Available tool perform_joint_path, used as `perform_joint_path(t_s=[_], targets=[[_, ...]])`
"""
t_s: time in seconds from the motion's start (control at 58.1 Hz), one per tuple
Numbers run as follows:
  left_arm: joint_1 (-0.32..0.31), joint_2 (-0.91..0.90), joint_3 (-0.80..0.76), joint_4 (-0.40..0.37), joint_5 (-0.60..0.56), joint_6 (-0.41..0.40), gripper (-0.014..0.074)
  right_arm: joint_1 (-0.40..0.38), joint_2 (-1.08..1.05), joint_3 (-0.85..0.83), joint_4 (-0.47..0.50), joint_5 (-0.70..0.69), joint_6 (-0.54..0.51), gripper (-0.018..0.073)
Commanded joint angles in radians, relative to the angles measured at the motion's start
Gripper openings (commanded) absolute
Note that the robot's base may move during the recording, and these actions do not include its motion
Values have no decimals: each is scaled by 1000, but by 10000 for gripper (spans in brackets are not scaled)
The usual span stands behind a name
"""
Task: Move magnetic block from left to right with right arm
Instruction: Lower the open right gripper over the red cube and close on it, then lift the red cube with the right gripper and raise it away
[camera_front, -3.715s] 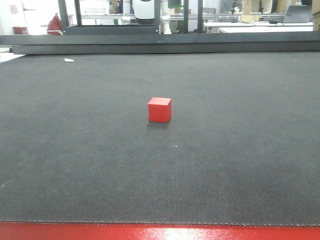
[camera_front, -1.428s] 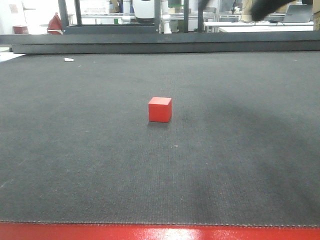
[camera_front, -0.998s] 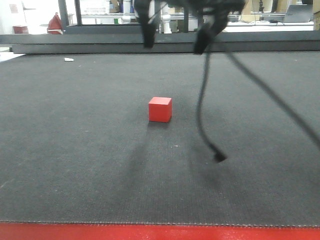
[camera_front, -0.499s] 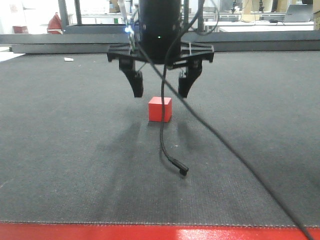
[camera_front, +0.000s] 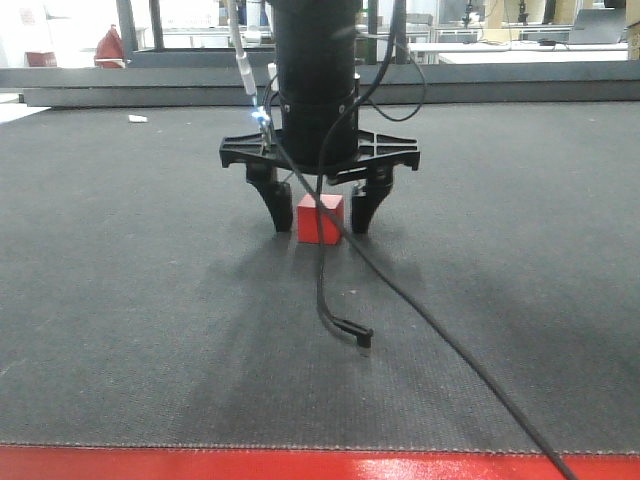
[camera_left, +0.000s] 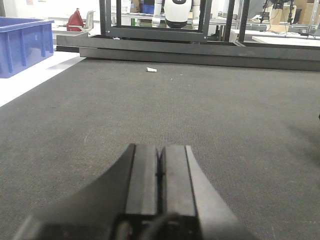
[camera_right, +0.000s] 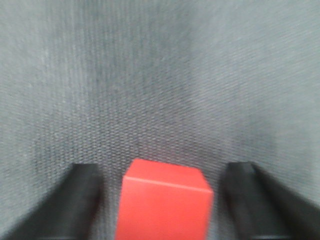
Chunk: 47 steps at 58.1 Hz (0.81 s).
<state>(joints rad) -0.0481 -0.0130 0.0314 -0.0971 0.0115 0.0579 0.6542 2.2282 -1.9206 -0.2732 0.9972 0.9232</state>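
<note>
**Inspector:** Report the position of the magnetic block.

**Recorder:** It sits flat on the black mat, with one face towards the front camera. The right gripper stands directly over the block, pointing down.

**Inspector:** What is the state of that gripper?

**Recorder:** It is spread wider than the block and has hold of nothing. One dark finger stands on each side of the block, and the tips reach below the block's top face. The wrist view shows a strip of bare mat between the block and each finger, so they are not touching.

**Inspector:** And the cabling?

**Recorder:** A thin black cable hangs down across the block's front face. Its loose end lies on the mat nearer the camera than the block. A second cable runs from the block's side away to the lower right.

**Inspector:** The left gripper?

**Recorder:** Its two fingers are pressed flat together with nothing between them. Its own view shows no block, so I cannot place it relative to the block.

**Inspector:** Anything else in view?

**Recorder:** A small white scrap lies on the mat, well beyond the block and to its left. A glossy red table edge runs well in front of the block. A blue bin shows only in the left wrist view, so I cannot tell where it stands relative to the block.
</note>
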Motion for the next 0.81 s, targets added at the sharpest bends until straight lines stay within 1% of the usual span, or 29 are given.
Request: perform_joint_path(t_s=[0.0,0.052,0.138,0.224,0.361,0.482,0.568,0.636,0.791], targets=[[0,-12,9,-5,-90,-6,-126,-7,-67,-34,-35,-30,2,358],[0,-12,9,-5,-90,-6,-126,-9,-67,-37,-35,-29,-1,272],[0,-12,9,-5,-90,-6,-126,-12,-68,-57,-35,-9,-10,202],[0,-12,9,-5,-90,-6,-126,-18,-79,-85,-35,16,-72,198],[0,-12,9,-5,-90,-6,-126,-43,-135,-101,-31,33,-228,198],[0,-12,9,-5,-90,-6,-126,-80,-199,-92,-19,80,-370,198],[0,-12,9,-5,-90,-6,-126,-106,-260,-41,-18,80,-455,198],[0,-12,9,-5,-90,-6,-126,-129,-323,19,-16,58,-490,198],[0,-12,9,-5,-90,-6,-126,-210,-529,289,19,-100,-553,198]])
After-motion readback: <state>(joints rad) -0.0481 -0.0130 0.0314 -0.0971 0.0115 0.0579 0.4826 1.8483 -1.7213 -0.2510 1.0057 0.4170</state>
